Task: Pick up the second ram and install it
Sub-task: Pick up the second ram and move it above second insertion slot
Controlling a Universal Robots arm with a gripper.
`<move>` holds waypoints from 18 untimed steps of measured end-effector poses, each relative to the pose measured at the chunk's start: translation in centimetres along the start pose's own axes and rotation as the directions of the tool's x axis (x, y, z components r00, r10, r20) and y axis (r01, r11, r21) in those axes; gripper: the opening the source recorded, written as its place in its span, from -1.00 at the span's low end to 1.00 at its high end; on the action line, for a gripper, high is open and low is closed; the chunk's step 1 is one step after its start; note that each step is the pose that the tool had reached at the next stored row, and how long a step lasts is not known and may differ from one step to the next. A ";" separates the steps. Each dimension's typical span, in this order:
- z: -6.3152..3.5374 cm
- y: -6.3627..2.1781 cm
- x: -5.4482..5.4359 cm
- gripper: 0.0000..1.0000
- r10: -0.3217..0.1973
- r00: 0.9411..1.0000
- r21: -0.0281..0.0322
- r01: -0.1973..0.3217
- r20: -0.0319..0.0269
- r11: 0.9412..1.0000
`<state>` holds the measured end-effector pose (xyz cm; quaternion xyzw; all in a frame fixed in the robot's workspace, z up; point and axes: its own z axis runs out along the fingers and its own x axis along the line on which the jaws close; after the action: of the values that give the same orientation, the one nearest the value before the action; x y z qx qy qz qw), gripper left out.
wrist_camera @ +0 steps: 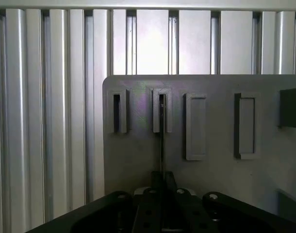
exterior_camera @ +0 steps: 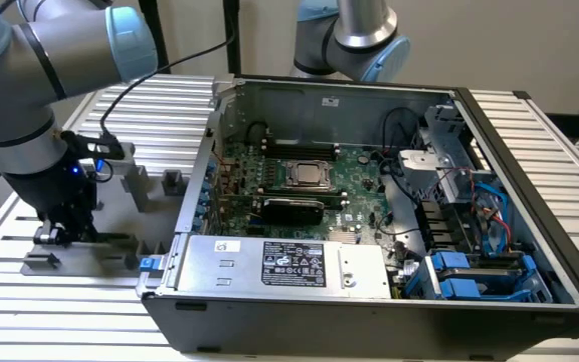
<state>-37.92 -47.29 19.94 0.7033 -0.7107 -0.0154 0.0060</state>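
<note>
The jaws are closed on the ram (wrist_camera: 161, 141), a thin stick seen edge-on in the wrist view, pinched close between them. The ram's far end meets a narrow slot (wrist_camera: 161, 110) in the grey holder (wrist_camera: 133, 160). Whether that end still sits inside the slot cannot be told. A like slot (wrist_camera: 120, 112) lies just beside it, and two wider pockets (wrist_camera: 195, 127) follow on the other side. A dark block (wrist_camera: 291, 107) stands on the holder near them.

In the exterior view the arm (exterior_camera: 28, 83) reaches straight down onto the holder (exterior_camera: 99, 253) at that view's left, on the ribbed metal desk (exterior_camera: 68, 320). Two grey posts (exterior_camera: 135, 185) rise from the holder between the arm and the open case (exterior_camera: 370, 324). The case's side wall (exterior_camera: 212, 143) stands between holder and motherboard (exterior_camera: 269, 162). Inside, a power supply (exterior_camera: 280, 264) lies along the near side. A second arm (exterior_camera: 355, 38) hangs behind the case.
</note>
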 end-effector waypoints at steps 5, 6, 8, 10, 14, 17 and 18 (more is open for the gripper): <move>-1.70 0.05 0.0 -0.73 0.000 1.000 0.000 0.000 0.000 1.000; -2.16 0.07 0.0 -0.73 0.000 1.000 0.000 0.000 0.000 1.000; -3.08 0.09 0.0 -0.73 0.000 1.000 0.000 0.000 0.000 1.000; -3.99 0.10 -0.1 -0.73 0.000 1.000 0.000 0.000 0.000 1.000; -5.80 0.11 -0.1 -0.73 0.000 1.000 0.000 0.000 0.000 1.000; -7.17 0.05 -0.1 -0.73 0.000 1.000 0.000 0.000 0.000 1.000; -7.62 0.03 -0.1 -0.73 0.000 1.000 0.000 0.000 0.000 1.000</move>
<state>-37.71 -47.29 27.56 0.7034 -0.7106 -0.0155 0.0060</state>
